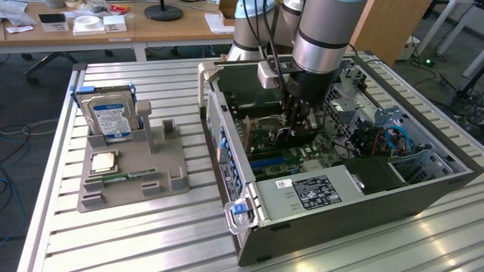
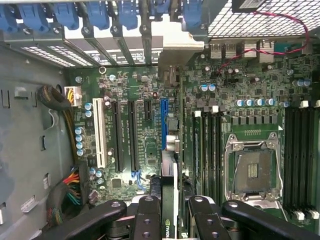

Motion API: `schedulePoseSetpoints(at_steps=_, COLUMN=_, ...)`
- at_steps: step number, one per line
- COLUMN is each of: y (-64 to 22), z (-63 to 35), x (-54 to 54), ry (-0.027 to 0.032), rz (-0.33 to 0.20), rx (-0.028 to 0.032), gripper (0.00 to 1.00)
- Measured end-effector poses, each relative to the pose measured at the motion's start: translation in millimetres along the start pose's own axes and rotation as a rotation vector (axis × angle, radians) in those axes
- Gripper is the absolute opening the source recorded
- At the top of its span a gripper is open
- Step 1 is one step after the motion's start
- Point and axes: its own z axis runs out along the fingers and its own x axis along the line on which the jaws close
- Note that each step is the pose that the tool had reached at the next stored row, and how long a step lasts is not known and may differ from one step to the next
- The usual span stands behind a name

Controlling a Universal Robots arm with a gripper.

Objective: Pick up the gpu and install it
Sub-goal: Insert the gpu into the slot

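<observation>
Setting: ribbed silver metal table (image 1: 151, 238), with wooden office desks (image 1: 151, 28) behind it in the exterior view.
Case: dark grey computer tower case (image 1: 340, 221) lying on its side on the table, side panel off and the inside open to view.
Arm: grey-and-silver robot arm (image 1: 321, 34) reaching down into the open case.
Claw: black two-finger gripper (image 2: 176, 222) low over the board inside the case, also seen from outside (image 1: 300, 122). Its fingers (image 2: 148, 220) are pressed onto the two flat sides of the card and pinch it.
GPU: thin black expansion card with a green logo (image 2: 169, 200), held edge-on between the fingers and standing upright over the board (silver end bracket toward the rear slot wall).
Board: green motherboard (image 2: 250, 100) on the case floor, with an empty silver CPU socket (image 2: 252, 167).
Slots: long blue expansion slot (image 2: 163, 125) just beside the card's edge. A white slot (image 2: 100, 135) lies further off, with black slots between them.
Seating: cannot tell if the card's edge touches a slot.
Holder: grey plastic parts holder (image 1: 162, 156) on the table at the exterior view's left, well apart from the claw.
Holder contents: silver hard drive with a blue-white label (image 1: 111, 116) standing upright, a square CPU chip (image 1: 103, 162) lying flat, and a narrow green RAM stick (image 1: 121, 177) lying in its groove.
</observation>
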Motion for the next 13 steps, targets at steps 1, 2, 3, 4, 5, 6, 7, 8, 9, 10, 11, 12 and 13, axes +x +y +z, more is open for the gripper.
schedulePoseSetpoints(at_steps=1, y=0.1, z=0.8, x=0.8, ry=0.0000, rz=0.000, rx=0.0000, gripper=0.26)
schedulePoseSetpoints(at_steps=2, y=0.4, z=1.6, x=1.5, ry=0.0001, rz=0.000, rx=0.0000, gripper=0.26)
schedulePoseSetpoints(at_steps=3, y=0.6, z=2.5, x=2.2, ry=0.0000, rz=0.000, rx=0.0000, gripper=0.26)
schedulePoseSetpoints(at_steps=4, y=1.0, z=3.4, x=2.7, ry=0.0000, rz=0.000, rx=0.0000, gripper=0.26)
schedulePoseSetpoints(at_steps=5, y=1.4, z=4.2, x=3.2, ry=0.0001, rz=0.000, rx=0.0000, gripper=0.26)
schedulePoseSetpoints(at_steps=6, y=1.8, z=5.1, x=3.6, ry=0.0000, rz=0.000, rx=0.0000, gripper=0.26)
schedulePoseSetpoints(at_steps=7, y=2.1, z=5.9, x=3.8, ry=0.0000, rz=0.000, rx=0.0000, gripper=0.26)
schedulePoseSetpoints(at_steps=8, y=2.4, z=6.5, x=4.0, ry=0.0001, rz=0.000, rx=-0.0003, gripper=0.26)
schedulePoseSetpoints(at_steps=9, y=2.8, z=7.2, x=4.2, ry=0.0001, rz=0.000, rx=-0.0003, gripper=0.26)
schedulePoseSetpoints(at_steps=10, y=3.1, z=8.1, x=4.5, ry=0.0000, rz=0.000, rx=-0.0004, gripper=0.26)
schedulePoseSetpoints(at_steps=11, y=3.4, z=8.9, x=4.6, ry=0.0000, rz=0.000, rx=-0.0005, gripper=0.26)
schedulePoseSetpoints(at_steps=12, y=4.0, z=9.7, x=4.6, ry=0.0001, rz=0.000, rx=-0.0006, gripper=0.26)
schedulePoseSetpoints(at_steps=13, y=4.6, z=10.6, x=4.7, ry=0.0000, rz=0.000, rx=-0.0006, gripper=0.26)
